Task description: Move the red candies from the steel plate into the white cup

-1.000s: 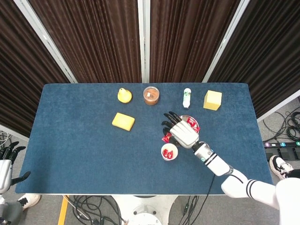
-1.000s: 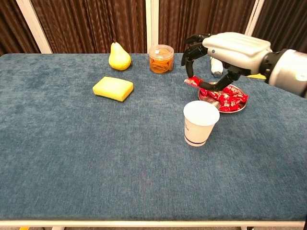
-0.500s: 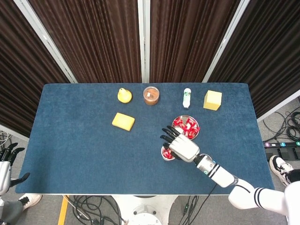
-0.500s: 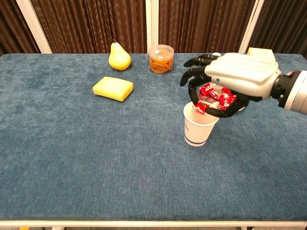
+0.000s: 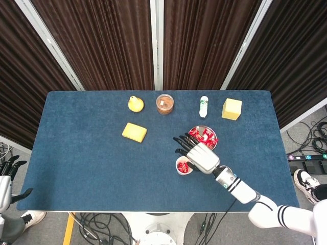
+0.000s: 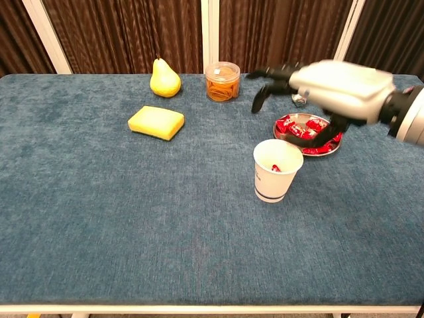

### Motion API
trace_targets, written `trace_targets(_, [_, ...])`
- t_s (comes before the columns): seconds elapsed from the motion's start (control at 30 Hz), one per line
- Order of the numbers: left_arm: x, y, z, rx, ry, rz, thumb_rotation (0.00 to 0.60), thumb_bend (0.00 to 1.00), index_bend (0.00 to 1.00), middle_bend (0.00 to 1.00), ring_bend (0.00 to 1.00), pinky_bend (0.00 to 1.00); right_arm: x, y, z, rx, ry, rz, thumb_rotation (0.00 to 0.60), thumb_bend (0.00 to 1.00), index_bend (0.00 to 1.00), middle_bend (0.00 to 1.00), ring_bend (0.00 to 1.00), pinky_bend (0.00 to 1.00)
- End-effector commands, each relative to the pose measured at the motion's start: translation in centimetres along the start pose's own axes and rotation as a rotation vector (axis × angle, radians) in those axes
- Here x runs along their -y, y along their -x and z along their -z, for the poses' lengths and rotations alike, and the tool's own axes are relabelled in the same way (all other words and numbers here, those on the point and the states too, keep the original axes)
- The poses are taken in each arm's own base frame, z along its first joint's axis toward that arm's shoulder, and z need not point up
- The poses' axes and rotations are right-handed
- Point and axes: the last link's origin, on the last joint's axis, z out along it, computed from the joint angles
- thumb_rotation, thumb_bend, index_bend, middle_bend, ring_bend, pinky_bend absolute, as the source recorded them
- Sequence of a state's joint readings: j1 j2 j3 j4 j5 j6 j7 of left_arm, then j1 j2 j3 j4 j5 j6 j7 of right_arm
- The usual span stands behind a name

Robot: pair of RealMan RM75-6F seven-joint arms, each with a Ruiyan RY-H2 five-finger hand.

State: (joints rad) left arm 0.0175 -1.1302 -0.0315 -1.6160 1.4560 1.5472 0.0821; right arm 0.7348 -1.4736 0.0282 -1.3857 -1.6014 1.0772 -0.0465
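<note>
Main risk, as I read it: right hand hung low over the steel plate, close beside white cup, so a careless move could clip the rim and tip it. Right hand was released, fingers spread, nothing in it. Red candies sat piled on the plate, under and just beyond the palm; a few already lay in the cup. Left hand idled off the table's edge, fingers apart, empty.
</note>
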Motion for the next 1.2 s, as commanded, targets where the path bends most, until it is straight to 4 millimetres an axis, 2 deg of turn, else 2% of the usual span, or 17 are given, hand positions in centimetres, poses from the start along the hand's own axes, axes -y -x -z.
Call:
trace_targets(0.03, [-0.1, 0.0, 0.0, 0.001, 0.004, 0.0, 0.6, 0.09, 0.31, 0.24, 0.21, 0.22, -2.1, -1.0, -0.3, -0.018, 0.082, -0.001, 0.6, 0.31, 0.39, 0.0, 0.0, 0.0])
trace_targets(0.17, [-0.2, 0.0, -0.1, -0.002, 0.009, 0.0, 0.6, 0.09, 0.31, 0.24, 0.21, 0.22, -4.7, -1.5, -1.0, 0.005, 0.174, 0.044, 0.6, 0.31, 0.5, 0.0, 0.0, 0.0])
trace_targets(0.33, [-0.2, 0.1, -0.1, 0.001, 0.008, -0.002, 0.6, 0.09, 0.31, 0.24, 0.21, 0.22, -6.9, -0.7, -1.8, 0.052, 0.255, 0.08, 0.6, 0.31, 0.52, 0.0, 0.0, 0.0])
trace_targets(0.5, [-0.3, 0.1, -0.1, 0.005, 0.009, -0.003, 0.6, 0.09, 0.31, 0.24, 0.21, 0.22, -8.1, 1.3, -2.3, 0.12, 0.3, 0.088, 0.6, 0.31, 0.49, 0.0, 0.0, 0.0])
trace_targets(0.7, [-0.2, 0.2, 0.0, 0.011, 0.004, -0.002, 0.6, 0.09, 0.31, 0.24, 0.21, 0.22, -8.3, 3.4, -2.5, 0.188, 0.311, 0.093, 0.6, 0.28, 0.46, 0.0, 0.0, 0.0])
trace_targets(1.2, [-0.1, 0.5, 0.0, 0.02, -0.001, 0.002, 0.6, 0.09, 0.31, 0.24, 0.21, 0.22, -8.1, 5.7, -3.0, 0.257, 0.317, 0.113, 0.6, 0.23, 0.41, 0.0, 0.0, 0.0])
